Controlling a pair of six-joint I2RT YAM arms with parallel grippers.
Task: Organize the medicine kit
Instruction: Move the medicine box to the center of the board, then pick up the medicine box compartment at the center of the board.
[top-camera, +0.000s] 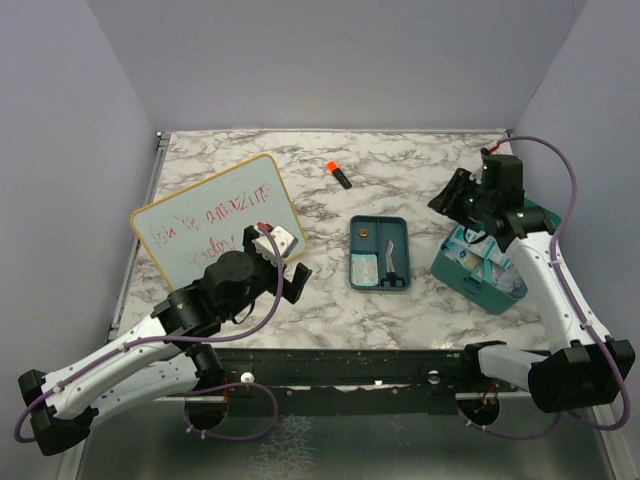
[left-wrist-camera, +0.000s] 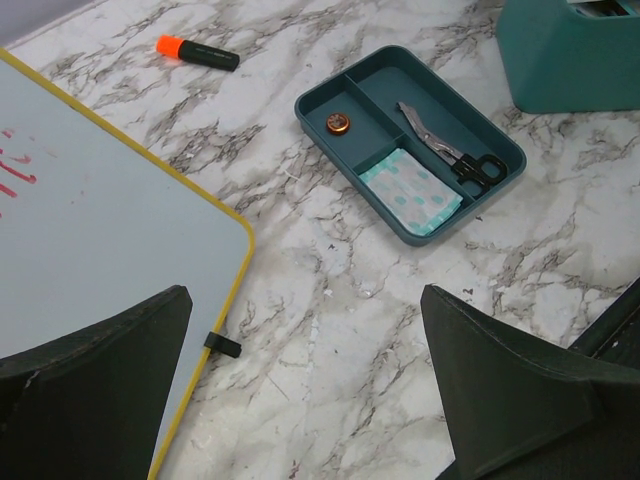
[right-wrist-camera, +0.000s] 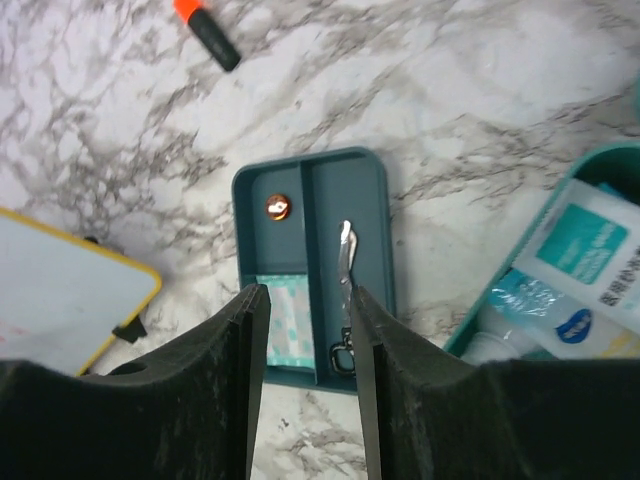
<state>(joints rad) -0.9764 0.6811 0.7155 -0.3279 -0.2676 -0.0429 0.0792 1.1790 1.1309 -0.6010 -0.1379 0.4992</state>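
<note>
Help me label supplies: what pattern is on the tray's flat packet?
The packet is white with teal dots, best seen from left wrist.

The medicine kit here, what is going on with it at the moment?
The right robot arm is at work on it. The tray insert lies mid-table with scissors, a dotted packet and a small copper-coloured piece inside. The right pincer hangs open and empty by the open case, which holds more packets. The left pincer, wide open and empty, hovers by the whiteboard.
</note>
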